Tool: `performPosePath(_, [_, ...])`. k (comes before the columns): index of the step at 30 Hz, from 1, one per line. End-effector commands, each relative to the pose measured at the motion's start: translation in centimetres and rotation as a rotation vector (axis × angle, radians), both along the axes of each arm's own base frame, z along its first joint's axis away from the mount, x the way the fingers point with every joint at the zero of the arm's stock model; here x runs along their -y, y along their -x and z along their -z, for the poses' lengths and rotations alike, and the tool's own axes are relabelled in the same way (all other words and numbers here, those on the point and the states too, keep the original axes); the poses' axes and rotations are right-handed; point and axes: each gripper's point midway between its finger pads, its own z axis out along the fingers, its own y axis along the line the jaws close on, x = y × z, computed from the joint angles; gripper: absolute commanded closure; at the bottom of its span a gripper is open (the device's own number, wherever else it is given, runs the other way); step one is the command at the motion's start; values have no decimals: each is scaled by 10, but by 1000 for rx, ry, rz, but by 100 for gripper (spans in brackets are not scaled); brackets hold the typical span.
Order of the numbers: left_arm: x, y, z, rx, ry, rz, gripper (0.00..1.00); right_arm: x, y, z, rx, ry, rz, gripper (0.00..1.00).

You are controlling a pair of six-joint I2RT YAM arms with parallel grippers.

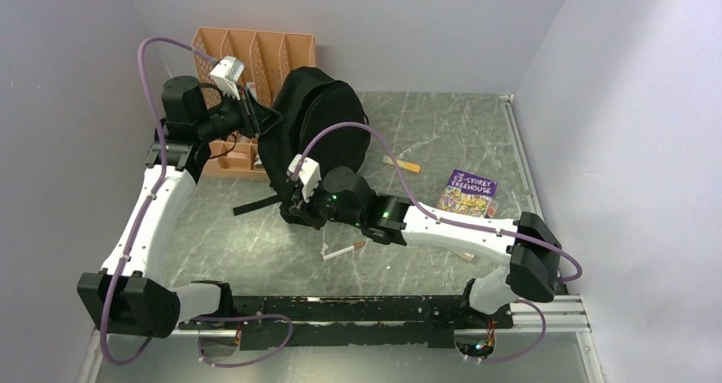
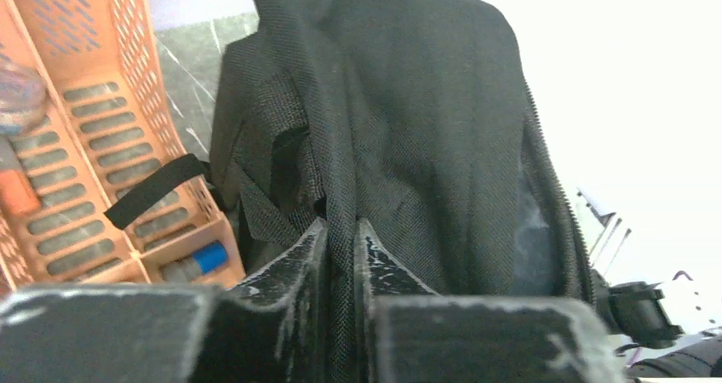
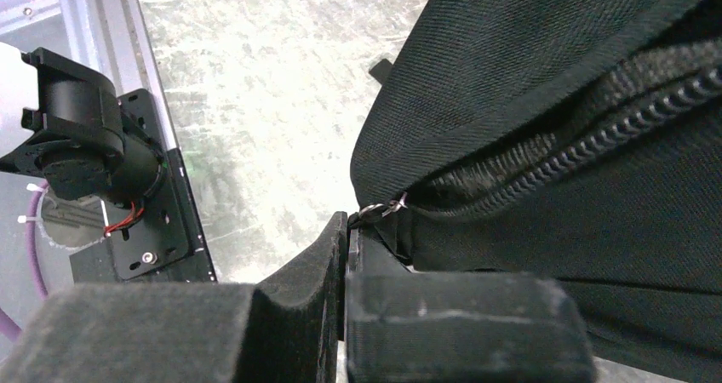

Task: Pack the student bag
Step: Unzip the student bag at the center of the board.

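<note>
At centre, the student bag (image 1: pixel 315 136) looks soft and floppy; left gripper (image 2: pixel 340 226) pinches its fabric, right gripper (image 3: pixel 346 226) clamps its zipper pull (image 3: pixel 381 209).

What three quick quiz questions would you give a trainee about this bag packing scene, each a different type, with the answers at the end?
1. True or false: the purple illustrated book already lies inside the large black fabric backpack.
2. What is the right end effector shut on? A: the metal zipper pull of the backpack. B: a white pen. C: the rim of an orange tray.
3. Name it: which end effector pinches a fold of backpack fabric next to the orange slotted plastic organiser?

Key: 1 false, the book lies on the table to the right of the backpack. 2 A. 3 the left end effector.
</note>
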Motion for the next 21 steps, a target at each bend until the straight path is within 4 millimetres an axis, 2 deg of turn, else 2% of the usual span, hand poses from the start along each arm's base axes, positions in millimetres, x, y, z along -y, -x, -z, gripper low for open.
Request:
performPosePath(1, [-2, -11, -29, 69, 23, -38, 92, 0, -3, -9, 13, -23, 6, 100])
performPosePath(5, [-8, -21, -61, 124, 85, -86, 95, 4, 5, 2, -15, 5, -27, 100])
performPosePath(8, [-22, -32, -75, 136, 125, -135, 95, 12, 13, 15, -47, 41, -42, 100])
performPosePath(12, [-36, -44, -81, 138, 178, -181, 95, 14, 27, 33, -106, 81, -97, 100])
performPosePath(17, [-33, -52, -77, 111, 206, -164, 95, 13, 41, 65, -184, 134, -154, 100])
performPosePath(21, [-34, -55, -82, 142, 203, -166, 95, 17, 46, 96, -223, 200, -164, 100])
